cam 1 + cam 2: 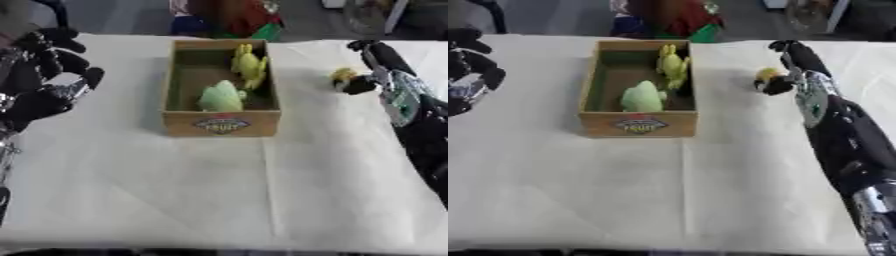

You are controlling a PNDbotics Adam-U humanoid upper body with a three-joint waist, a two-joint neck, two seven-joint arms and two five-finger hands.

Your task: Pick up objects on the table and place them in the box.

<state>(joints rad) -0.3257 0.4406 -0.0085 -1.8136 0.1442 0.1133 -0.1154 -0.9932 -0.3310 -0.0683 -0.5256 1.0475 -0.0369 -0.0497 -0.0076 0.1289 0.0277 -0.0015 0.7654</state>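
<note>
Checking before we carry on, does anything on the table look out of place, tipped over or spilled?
Nothing stands out. The box sits upright, with a pale green item and a yellow-green one inside. One small yellow thing remains on the cloth, at the right hand.

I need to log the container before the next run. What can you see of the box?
The box is a small open-topped crate that looks like wood, with a diamond-shaped colourful label reading FRUIT on its near wall and a dark greenish inside. It stands upright on the white-covered table, near the far edge, labelled side facing the robot. Inside lie a pale green item near the front and a yellow-green item at the back right. Neither hand touches it.
</note>
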